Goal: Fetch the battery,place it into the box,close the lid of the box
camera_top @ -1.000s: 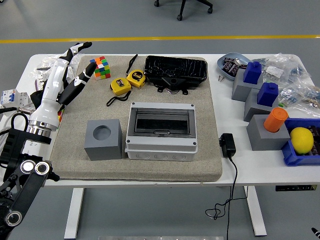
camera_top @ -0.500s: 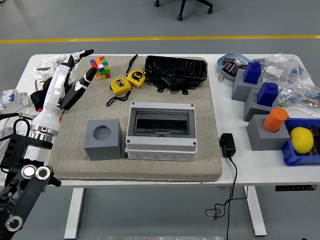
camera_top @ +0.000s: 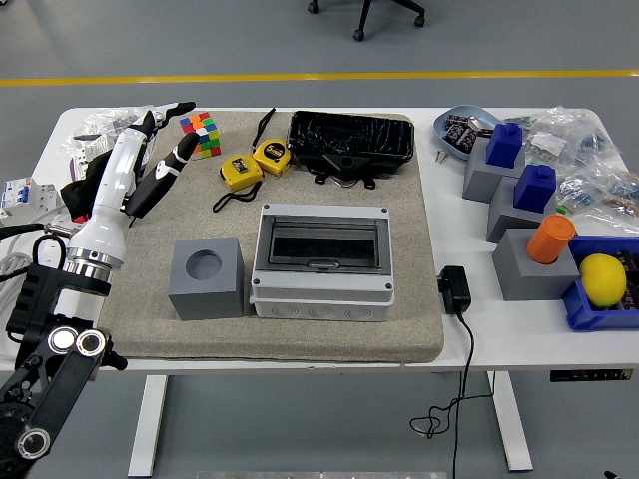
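Grey felt mat [camera_top: 419,319] under most of what I'm working with, and on it, near the front edge, sits the grey box [camera_top: 321,261] with its dark tinted lid [camera_top: 319,242] lying flat and shut. I can't see through the tint whether anything is inside.

The only thing I'd take for the battery is the black plastic-wrapped pack [camera_top: 351,143] at the mat's far edge, just behind the box and clear of it. That's my reading, not a certainty.

My left hand [camera_top: 160,150] hangs over the mat's far left corner, fingers splayed and holding nothing, just beside the colour cube [camera_top: 203,134]. The right arm isn't on my feed.

If the pack is the battery, I judge the fetch to be the step in hand: it lies outside the box and well to the right of the hand. Getting there means carrying the hand across the two yellow tape measures [camera_top: 242,171] without snagging their straps. The pack is long and glossy, so I'd want a firm wrap around its body. With the lid down, it can't go in as things lie.
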